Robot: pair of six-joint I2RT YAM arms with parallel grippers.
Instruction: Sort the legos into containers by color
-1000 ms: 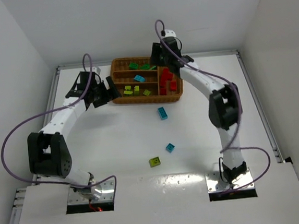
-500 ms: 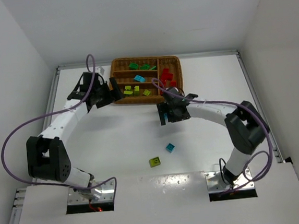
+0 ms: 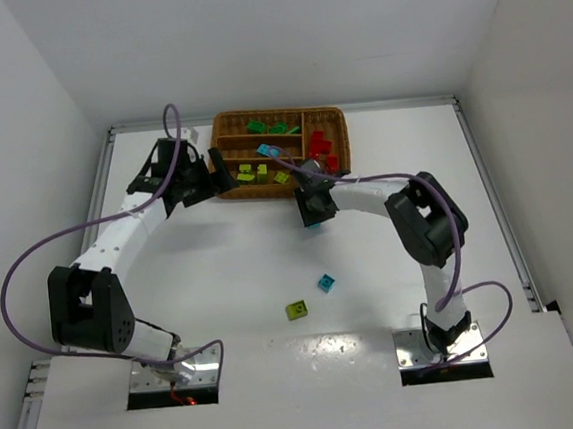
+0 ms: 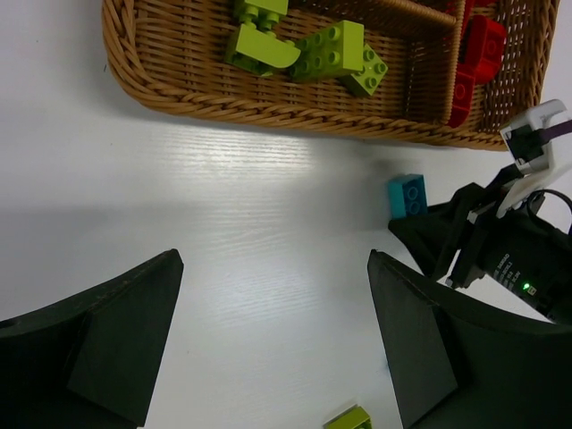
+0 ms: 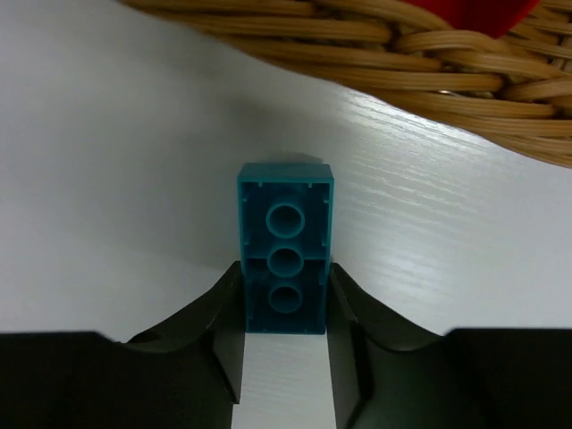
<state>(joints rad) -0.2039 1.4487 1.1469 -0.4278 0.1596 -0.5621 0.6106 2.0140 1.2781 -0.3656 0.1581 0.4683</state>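
One cyan brick point(image 5: 286, 237) sits clamped in the low-reaching right claw point(image 5: 286, 290).

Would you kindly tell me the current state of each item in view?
Left end effector: open, empty.
Right end effector: shut on held cyan brick.
Held cyan brick: gripped, underside showing.
Wicker tray: holds bricks.
Loose cyan brick: lying on table.
Yellow-green brick: lying on table.
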